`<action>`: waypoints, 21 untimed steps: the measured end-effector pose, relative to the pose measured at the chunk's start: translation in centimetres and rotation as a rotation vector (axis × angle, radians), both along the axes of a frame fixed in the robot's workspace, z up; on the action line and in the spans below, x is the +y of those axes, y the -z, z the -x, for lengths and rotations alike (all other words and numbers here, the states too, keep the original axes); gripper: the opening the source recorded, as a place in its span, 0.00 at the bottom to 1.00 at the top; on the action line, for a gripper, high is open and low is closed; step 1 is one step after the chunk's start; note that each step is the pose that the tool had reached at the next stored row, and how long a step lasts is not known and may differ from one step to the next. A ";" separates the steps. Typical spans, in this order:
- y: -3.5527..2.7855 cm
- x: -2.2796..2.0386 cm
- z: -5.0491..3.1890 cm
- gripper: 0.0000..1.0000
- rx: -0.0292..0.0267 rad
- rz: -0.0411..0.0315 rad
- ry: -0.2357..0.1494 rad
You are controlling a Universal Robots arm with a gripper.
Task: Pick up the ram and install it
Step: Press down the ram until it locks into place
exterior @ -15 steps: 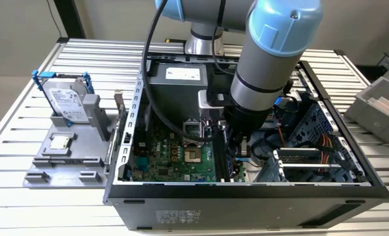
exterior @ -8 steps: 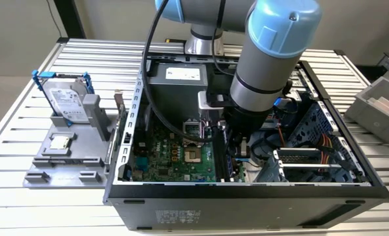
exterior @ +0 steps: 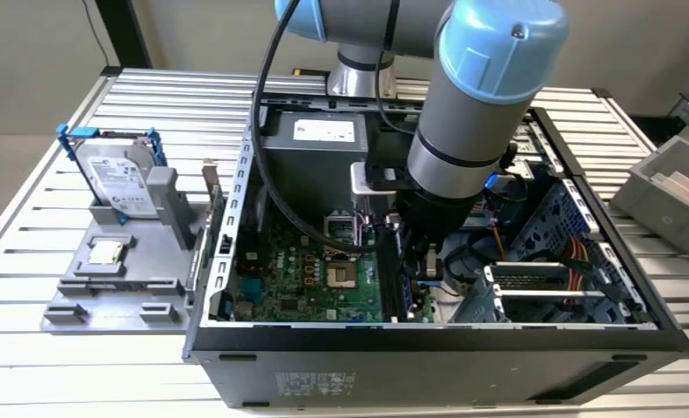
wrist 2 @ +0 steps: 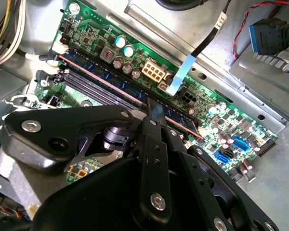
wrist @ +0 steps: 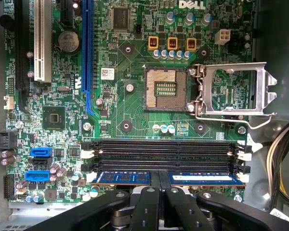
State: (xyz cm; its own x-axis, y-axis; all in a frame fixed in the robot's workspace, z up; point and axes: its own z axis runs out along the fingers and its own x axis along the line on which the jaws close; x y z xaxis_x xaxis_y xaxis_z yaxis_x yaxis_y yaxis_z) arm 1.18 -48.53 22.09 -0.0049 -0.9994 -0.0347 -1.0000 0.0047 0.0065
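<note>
From the exterior view I see my arm [exterior: 466, 131] reaching down into the open computer case [exterior: 437, 340], which sits on the slatted metal desk [exterior: 42, 218]. The tool [exterior: 420, 261] is low over the green motherboard [exterior: 303, 279], near its edge toward the exterior view's right. Outside the case, toward the exterior view's left, a silver hard drive [exterior: 118, 178] in a blue frame stands in a grey fixture [exterior: 111, 287].

In the second wrist view the tool [wrist 2: 154, 115] has its black fingers [wrist 2: 156, 113] clenched on the upper edge of the ram [wrist 2: 120, 84], a narrow blue-green stick lying along the outermost of the long black slots [wrist 2: 86, 89] (whether it is fully seated I cannot tell).

In the first wrist view the ram [wrist: 202, 178] lies parallel to the slots [wrist: 164, 149], just beside them and nearest my tool [wrist: 160, 185]. The fingers [wrist: 149, 192] pinch it at about mid-length. Beyond the slots are the bare processor socket [wrist: 164, 89] and its raised metal latch frame [wrist: 233, 89].
</note>
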 end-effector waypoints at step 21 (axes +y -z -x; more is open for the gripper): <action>-2.57 0.00 0.00 0.00 0.0062 0.0015 0.000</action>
State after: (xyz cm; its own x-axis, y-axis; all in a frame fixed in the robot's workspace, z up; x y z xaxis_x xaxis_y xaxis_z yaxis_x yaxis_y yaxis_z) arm 1.18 -48.52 24.65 -0.0051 -0.9994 -0.0332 -0.9999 0.0047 0.0127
